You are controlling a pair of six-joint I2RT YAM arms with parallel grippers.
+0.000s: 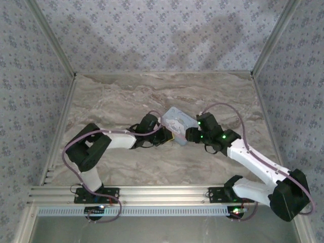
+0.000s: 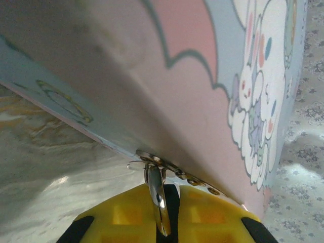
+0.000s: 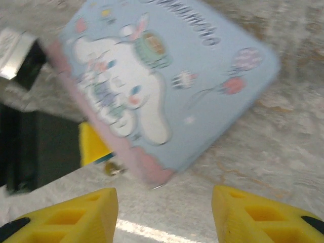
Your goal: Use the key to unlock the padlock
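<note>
One padlock (image 2: 157,200), clamped in the left tool (image 2: 169,215), pointed lengthwise straight at the edge of the tin (image 2: 202,101); the right tool (image 3: 163,205), jaws apart and empty, lay right of it.

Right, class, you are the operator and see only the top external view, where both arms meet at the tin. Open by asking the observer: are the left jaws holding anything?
Observer: Yes. In the left wrist view the left gripper is shut on the padlock, its shiny metal shackle showing.
Operator: Where does the padlock reach?
Observer: Its upper end meets the metal fitting on the lower edge of the tin. I cannot tell whether it is locked.
Operator: And the right jaws?
Observer: In the right wrist view the right gripper stands open with nothing between its jaws, and the tin's cartoon lid lies beyond them.
</note>
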